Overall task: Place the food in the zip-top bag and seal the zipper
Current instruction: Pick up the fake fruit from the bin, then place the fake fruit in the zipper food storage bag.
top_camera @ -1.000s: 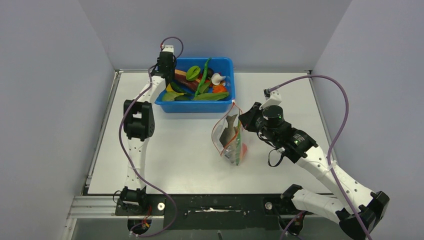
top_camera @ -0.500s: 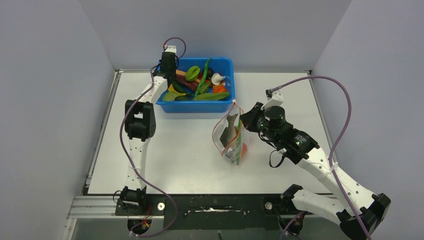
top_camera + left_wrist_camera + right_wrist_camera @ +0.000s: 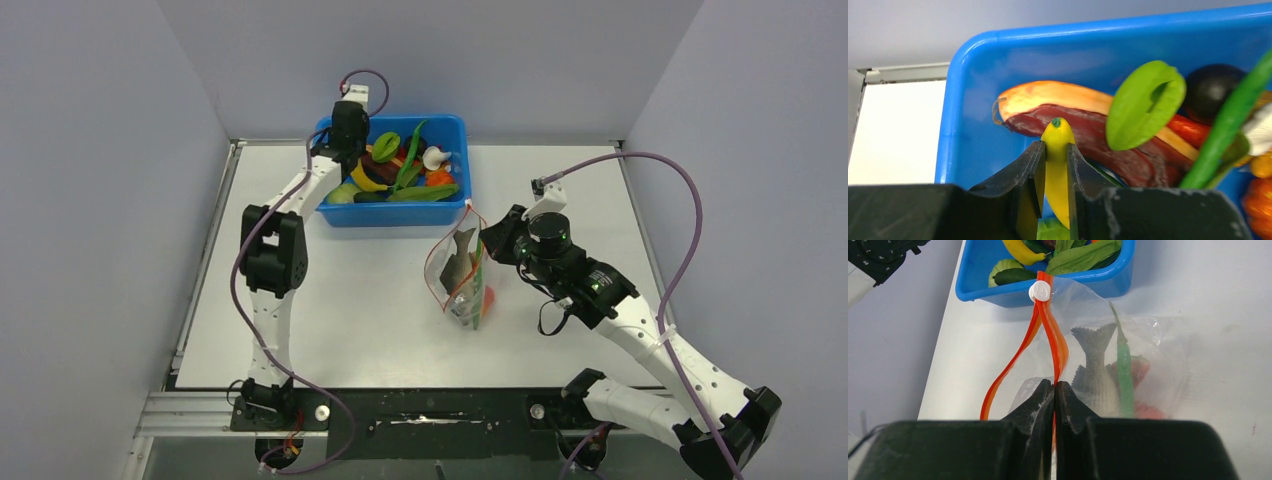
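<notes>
My left gripper (image 3: 1055, 145) is shut on a yellow banana (image 3: 1058, 131), whose green-tipped end sticks out past the fingertips; it hangs over the left part of the blue tub (image 3: 400, 213). The clear zip-top bag (image 3: 462, 280) stands upright in the middle of the table with its mouth gaping. My right gripper (image 3: 1054, 384) is shut on its red-orange zipper (image 3: 1048, 330), below the white slider tab (image 3: 1040, 290). Inside the bag are a grey fish (image 3: 1094, 370), a green pod (image 3: 1124, 375) and a red fruit (image 3: 1140, 367).
The tub (image 3: 963, 100) at the back of the table holds more food: a papaya slice (image 3: 1048, 95), a green leaf (image 3: 1143, 105), a dark round fruit (image 3: 1210, 87) and a long green pod (image 3: 1233, 120). Grey walls close in the table on three sides.
My left gripper has closed on the banana and moved right from the tub's left corner, carrying it up over the tub. The right arm and the bag have hardly moved.
</notes>
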`<state>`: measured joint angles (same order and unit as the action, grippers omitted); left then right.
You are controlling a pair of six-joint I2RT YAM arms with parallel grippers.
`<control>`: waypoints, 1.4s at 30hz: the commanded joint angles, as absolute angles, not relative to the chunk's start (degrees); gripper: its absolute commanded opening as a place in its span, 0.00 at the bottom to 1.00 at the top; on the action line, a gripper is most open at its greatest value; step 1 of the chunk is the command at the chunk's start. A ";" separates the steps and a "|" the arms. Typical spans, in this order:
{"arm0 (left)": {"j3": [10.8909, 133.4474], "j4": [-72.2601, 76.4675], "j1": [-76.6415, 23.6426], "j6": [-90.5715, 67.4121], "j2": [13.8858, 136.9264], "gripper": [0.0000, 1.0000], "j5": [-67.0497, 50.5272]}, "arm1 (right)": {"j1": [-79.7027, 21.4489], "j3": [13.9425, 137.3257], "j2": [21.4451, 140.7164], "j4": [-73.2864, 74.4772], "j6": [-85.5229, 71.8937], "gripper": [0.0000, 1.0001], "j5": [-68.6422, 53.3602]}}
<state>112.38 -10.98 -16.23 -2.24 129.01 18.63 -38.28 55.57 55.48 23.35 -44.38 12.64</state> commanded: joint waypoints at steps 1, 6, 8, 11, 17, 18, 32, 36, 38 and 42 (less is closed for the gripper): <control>109.09 -3.38 -18.78 0.46 120.81 0.00 19.25 | -38.02 55.58 53.98 19.42 -44.99 0.00 13.37; 103.62 0.47 -20.06 1.77 115.44 0.00 20.41 | -38.08 55.50 54.39 19.28 -45.07 0.00 12.83; 100.95 2.72 -20.36 2.22 112.93 0.00 20.37 | -38.06 55.43 54.34 19.27 -44.92 0.00 12.89; 98.06 5.06 -20.55 2.00 109.22 0.00 20.43 | -38.04 54.88 54.13 18.53 -45.37 0.00 12.87; 94.57 7.07 -21.02 2.20 102.88 0.00 20.64 | -38.26 55.56 55.62 17.94 -45.61 0.00 12.45; 93.53 7.68 -21.09 2.24 101.70 0.00 20.66 | -38.31 55.77 56.04 17.87 -45.54 0.00 12.28; 85.91 6.81 -21.80 -5.64 90.29 0.00 14.39 | -38.06 56.26 58.78 17.02 -45.86 0.00 11.44; 84.02 4.27 -21.95 -10.02 86.34 0.00 11.60 | -38.05 57.20 59.87 16.75 -45.48 0.00 10.74; 82.50 2.85 -22.05 -12.20 84.19 0.00 10.05 | -37.94 57.22 60.15 16.34 -45.53 0.00 10.49; 77.74 3.22 -22.23 -15.42 79.20 0.00 5.02 | -37.90 57.46 60.76 15.99 -45.70 0.00 9.75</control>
<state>80.47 2.28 -21.82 -10.24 85.47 11.38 -38.26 54.96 60.45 19.68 -45.50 10.61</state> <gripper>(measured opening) 0.177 0.026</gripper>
